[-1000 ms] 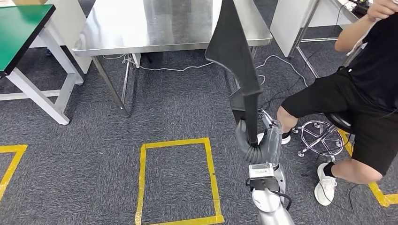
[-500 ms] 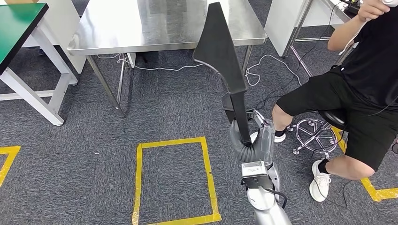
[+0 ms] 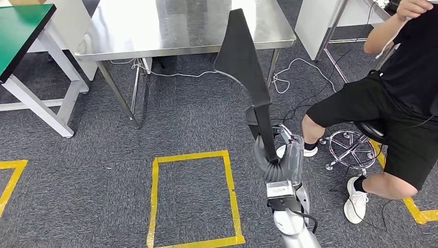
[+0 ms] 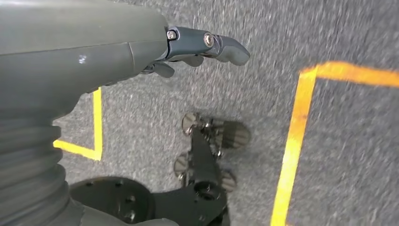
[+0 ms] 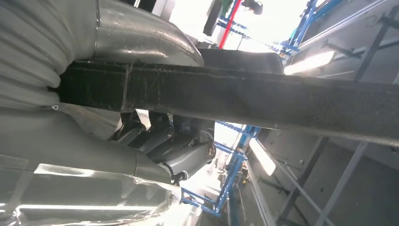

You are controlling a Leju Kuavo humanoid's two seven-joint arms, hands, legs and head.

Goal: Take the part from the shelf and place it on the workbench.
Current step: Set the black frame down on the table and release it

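Your right hand [image 3: 276, 160] is grasping the black part [image 3: 245, 67] upright, short of the steel bench [image 3: 170, 31]; left hand [image 4: 188, 47] is hanging released. Keep advancing squarely, avoiding the seated person [image 3: 403, 103].

The steel workbench [image 3: 170, 31] stands ahead, beyond the taped square [image 3: 191, 199] on the carpet. A second table [image 3: 23, 31] sits to its left. The right hand [image 3: 276, 160] grips the part [image 3: 245, 62], which rises in front of the workbench's right end. A seated person [image 3: 397, 108] is on the right, on a stool [image 3: 354, 150]. The left hand [image 4: 94, 56] hangs over the carpet.
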